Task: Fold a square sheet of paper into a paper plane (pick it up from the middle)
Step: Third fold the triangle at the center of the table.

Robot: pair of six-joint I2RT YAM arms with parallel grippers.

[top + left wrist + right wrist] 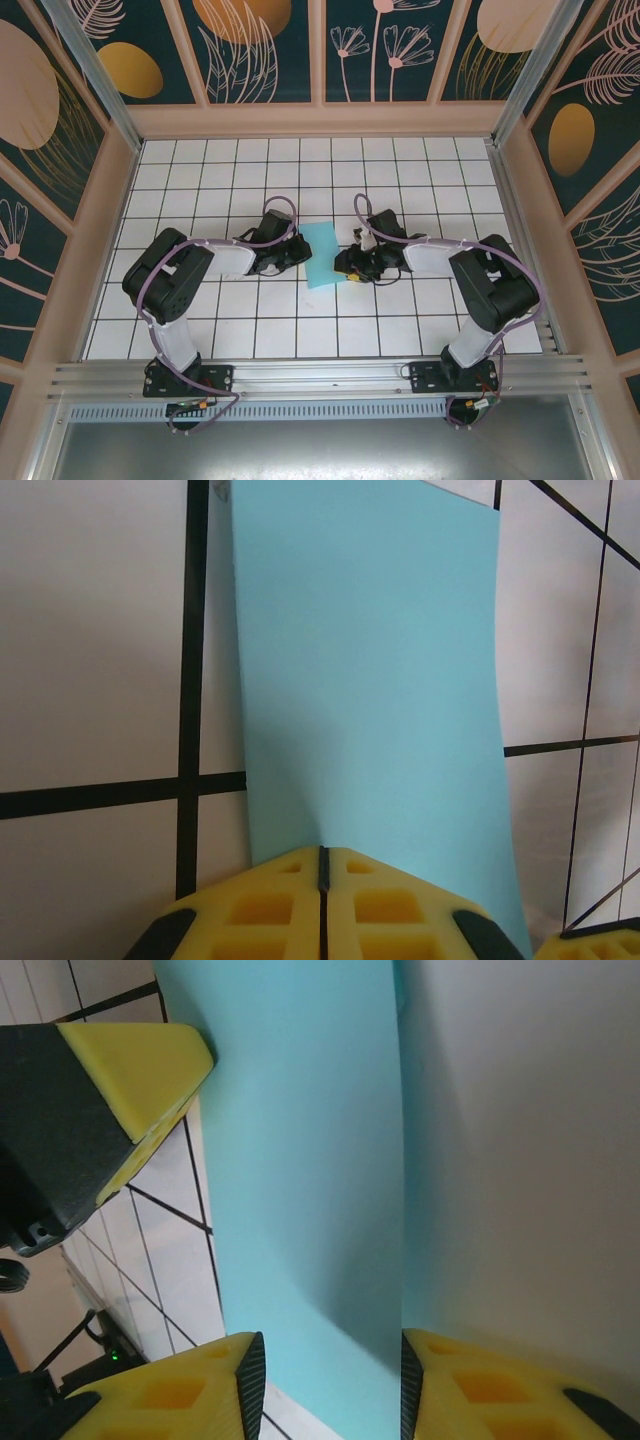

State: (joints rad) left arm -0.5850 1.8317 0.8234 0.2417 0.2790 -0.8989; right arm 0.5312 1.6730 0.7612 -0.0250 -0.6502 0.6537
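Observation:
The light-blue sheet of paper (323,252) lies mid-table between my two grippers and looks narrow from above. My left gripper (302,254) is at its left edge. In the left wrist view its yellow fingers (322,854) are pressed together on the paper's near edge, and the paper (370,680) stretches away from them. My right gripper (349,265) is at the sheet's right edge. In the right wrist view it (328,1368) stands open, with the paper (300,1160) running between its two fingers. The left gripper's yellow finger (140,1060) shows at the paper's far side.
The table (250,330) is white tiles with black grid lines, walled by pink-framed patterned panels (320,50). An aluminium rail (320,375) carrying both arm bases crosses the near edge. Both arms reach inward, elbows out to the sides.

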